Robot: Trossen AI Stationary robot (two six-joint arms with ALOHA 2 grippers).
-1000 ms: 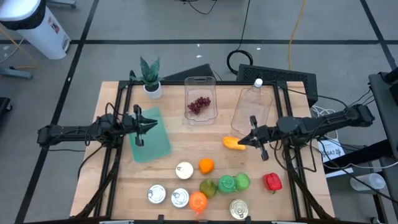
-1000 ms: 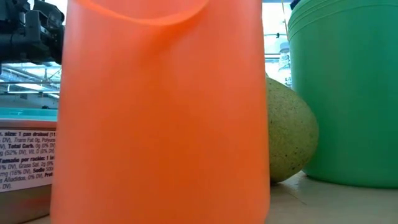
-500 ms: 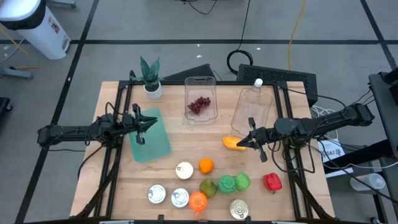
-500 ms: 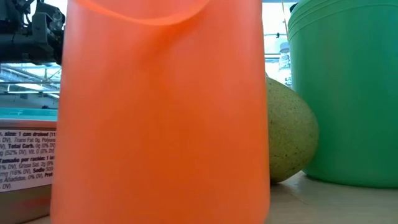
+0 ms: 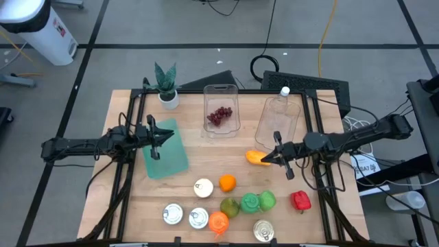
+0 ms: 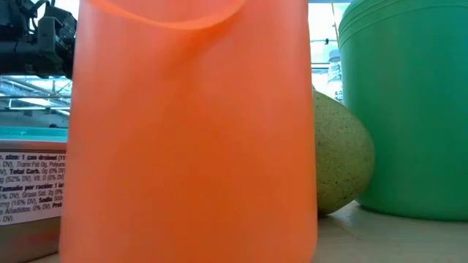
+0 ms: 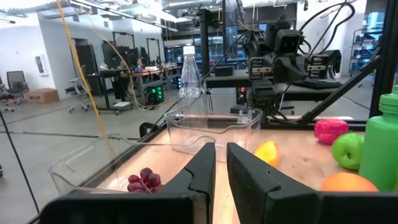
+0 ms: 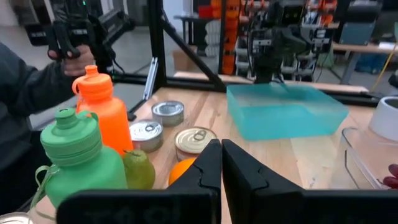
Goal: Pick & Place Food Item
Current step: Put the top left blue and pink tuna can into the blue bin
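A yellow-orange fruit (image 5: 256, 158) lies on the wooden table (image 5: 123, 199), right of the middle. My right gripper (image 5: 267, 158) is shut and hovers level well above the fruit's right end, clear of it; the left wrist view shows it above the fruit (image 7: 266, 152). My left gripper (image 5: 162, 137) is shut and waits over the teal tray (image 5: 166, 152). Grapes (image 5: 219, 115) lie in a clear bin (image 5: 221, 89) at the back. An orange (image 5: 227, 182), a pear (image 5: 229, 206), a green apple (image 5: 267, 200) and a red pepper (image 5: 300, 200) rest on the table nearer the front.
A second clear bin (image 5: 278, 120) with a water bottle (image 5: 284, 92) stands behind the fruit. Green (image 5: 249, 202) and orange (image 5: 218, 221) bottles and several cans (image 5: 173, 214) crowd the near edge. A potted plant (image 5: 166, 86) stands far left. A person's sleeve (image 8: 22, 87) shows beyond the near edge.
My right gripper has sunk a little toward the yellow-orange fruit and stays shut. Nothing on the table has moved.
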